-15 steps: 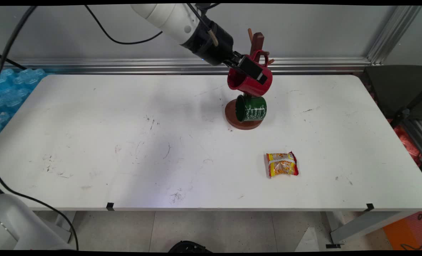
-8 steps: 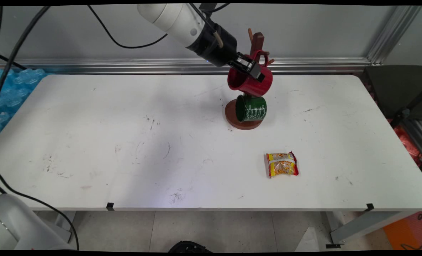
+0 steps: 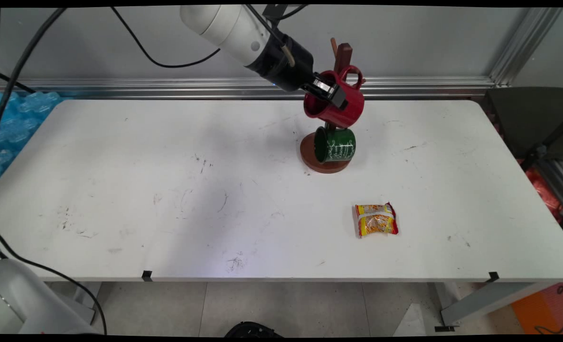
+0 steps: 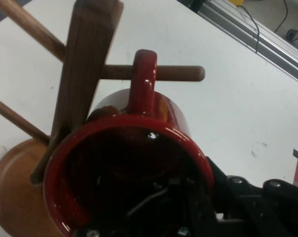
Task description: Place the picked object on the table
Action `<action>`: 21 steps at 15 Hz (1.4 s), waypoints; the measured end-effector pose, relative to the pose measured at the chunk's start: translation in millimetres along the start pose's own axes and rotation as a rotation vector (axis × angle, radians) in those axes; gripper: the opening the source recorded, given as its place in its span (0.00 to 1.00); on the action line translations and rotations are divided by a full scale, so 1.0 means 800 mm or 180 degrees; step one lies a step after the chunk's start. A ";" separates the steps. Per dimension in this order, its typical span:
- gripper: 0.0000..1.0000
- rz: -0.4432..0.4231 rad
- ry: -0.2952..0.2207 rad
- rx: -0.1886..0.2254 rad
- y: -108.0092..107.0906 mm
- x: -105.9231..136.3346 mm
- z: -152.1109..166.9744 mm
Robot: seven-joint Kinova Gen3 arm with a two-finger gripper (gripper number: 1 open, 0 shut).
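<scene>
Main view — pinching red mug (image 3: pixel 344 108) by its rim with gripper (image 3: pixel 331 95), tilted beside wooden mug tree (image 3: pixel 343 52), above green mug (image 3: pixel 338 145); snack packet (image 3: pixel 376 220) well apart. Hand view — clamping one finger inside, one outside; handle (image 4: pixel 141 74) crossing peg (image 4: pixel 186 73), hooked or not, cannot tell. Needing a firm pinch.

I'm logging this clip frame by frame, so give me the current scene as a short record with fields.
gripper: the gripper is shut on the red mug's rim, one finger inside, one outside
held: red mug, handle looped over a peg
rack: wooden mug tree on a round base
below: green mug hangs lower on the tree
elsewhere: snack packet lies on the white table, apart from the tree
</scene>
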 end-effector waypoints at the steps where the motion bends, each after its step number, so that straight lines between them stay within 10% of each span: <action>1: 0.00 0.0005 0.0002 -0.0010 0.002 -0.001 -0.002; 21: 0.00 0.0205 -0.0137 -0.0264 0.048 -0.029 -0.054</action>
